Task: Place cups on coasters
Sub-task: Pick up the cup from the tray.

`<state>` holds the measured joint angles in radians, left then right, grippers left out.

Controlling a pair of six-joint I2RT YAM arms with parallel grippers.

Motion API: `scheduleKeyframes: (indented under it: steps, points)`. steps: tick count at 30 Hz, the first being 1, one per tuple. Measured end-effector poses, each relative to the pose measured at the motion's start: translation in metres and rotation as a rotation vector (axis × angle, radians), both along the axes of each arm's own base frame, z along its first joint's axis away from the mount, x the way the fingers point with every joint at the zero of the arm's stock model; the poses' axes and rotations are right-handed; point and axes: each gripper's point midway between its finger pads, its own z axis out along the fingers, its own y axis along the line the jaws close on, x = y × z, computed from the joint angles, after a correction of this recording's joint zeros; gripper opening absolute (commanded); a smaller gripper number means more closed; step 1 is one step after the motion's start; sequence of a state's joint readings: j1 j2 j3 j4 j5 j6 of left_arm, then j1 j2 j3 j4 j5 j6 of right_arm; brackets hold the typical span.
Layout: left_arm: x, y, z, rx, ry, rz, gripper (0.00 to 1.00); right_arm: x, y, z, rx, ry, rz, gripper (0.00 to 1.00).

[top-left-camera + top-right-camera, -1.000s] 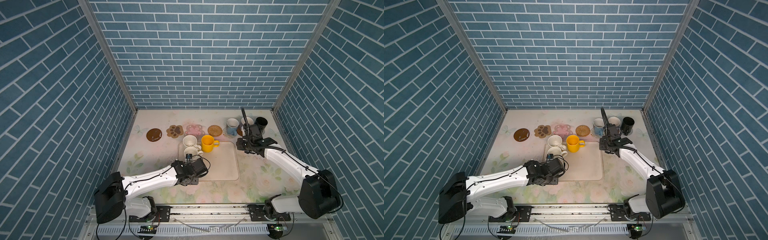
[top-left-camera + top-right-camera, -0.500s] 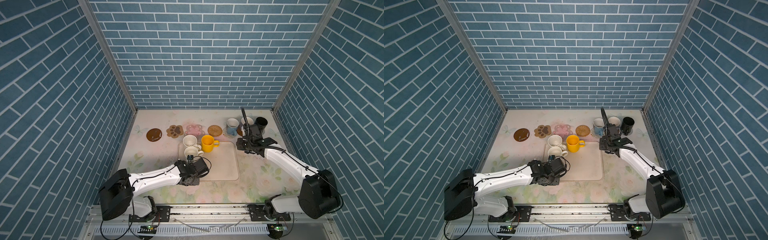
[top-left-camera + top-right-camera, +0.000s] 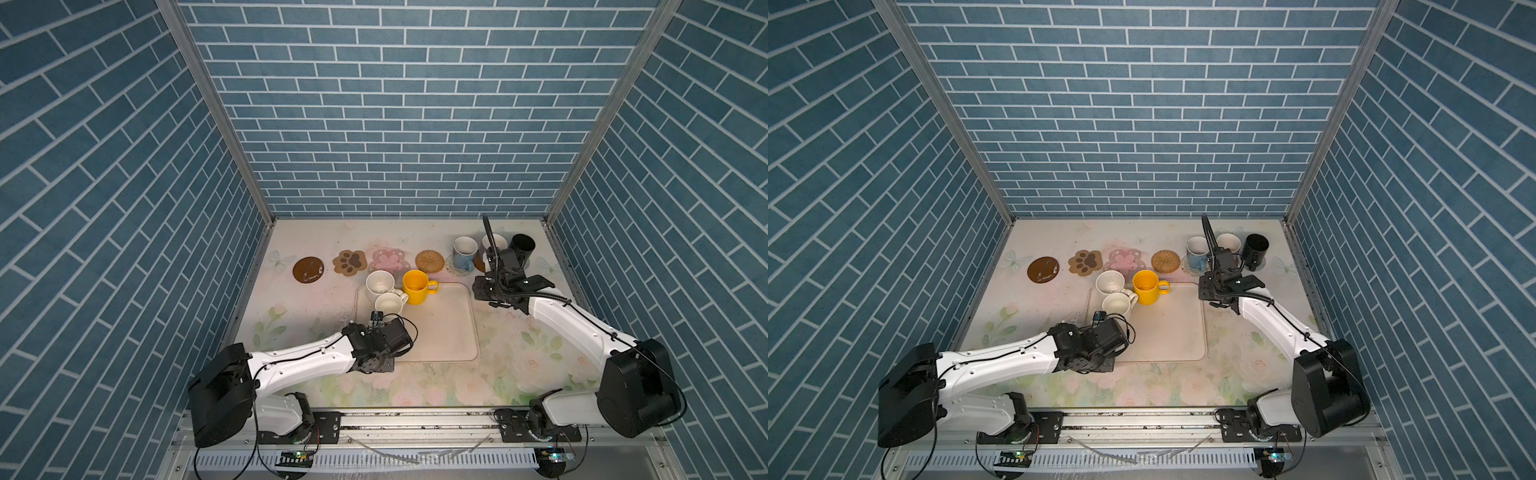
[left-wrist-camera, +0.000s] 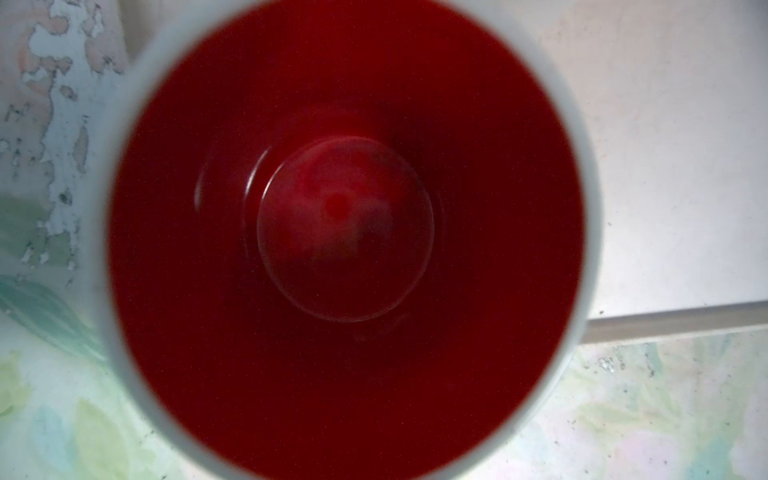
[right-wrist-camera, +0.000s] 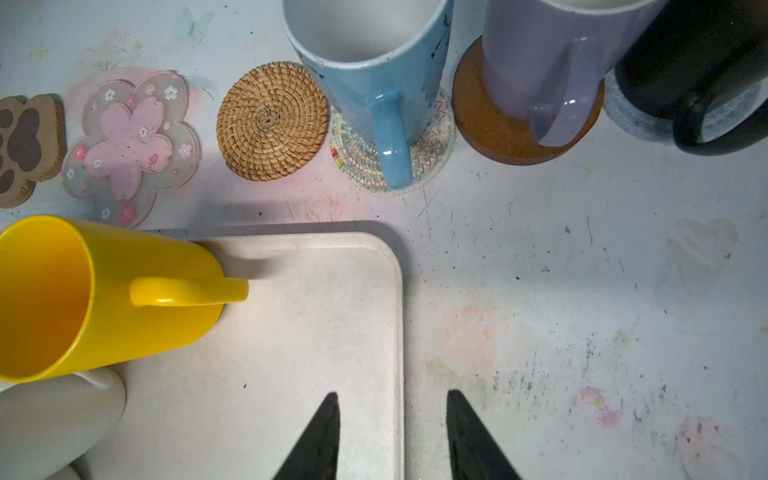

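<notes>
Red-lined mug point(image 4: 345, 232) fills L wrist view at 7 o'clock corner of tray point(image 3: 440, 332) w/ L gripper point(image 3: 384, 338) jaws together right over it, grip itself unseen, while farther at 1 o'clock R gripper point(image 5: 392, 399) hangs w/ jaws apart, empty, short of blue mug point(image 5: 353, 87) on its coaster point(image 5: 432, 153).
</notes>
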<state>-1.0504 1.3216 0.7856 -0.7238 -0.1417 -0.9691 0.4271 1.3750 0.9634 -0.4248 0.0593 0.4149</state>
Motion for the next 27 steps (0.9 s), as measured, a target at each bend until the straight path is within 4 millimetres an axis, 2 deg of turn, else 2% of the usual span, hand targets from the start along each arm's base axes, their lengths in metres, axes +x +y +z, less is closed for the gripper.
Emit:
scheduleKeyframes:
  steps: [5, 9, 21, 27]
  points:
    - [-0.002, 0.007, 0.005, 0.020, -0.006, -0.015, 0.00, 0.000, 0.000, 0.000, 0.000, 0.000, 0.000, 0.43]
    - [0.000, 0.009, 0.020, 0.019, -0.027, -0.031, 0.00, 0.000, 0.000, 0.000, 0.000, 0.000, 0.000, 0.43]
    - [0.012, 0.002, 0.095, -0.016, -0.120, -0.108, 0.00, -0.001, 0.000, -0.001, -0.002, 0.004, 0.001, 0.43]
    - [0.027, -0.005, 0.136, -0.063, -0.180, -0.128, 0.00, -0.002, -0.001, -0.001, -0.003, 0.011, 0.001, 0.43]
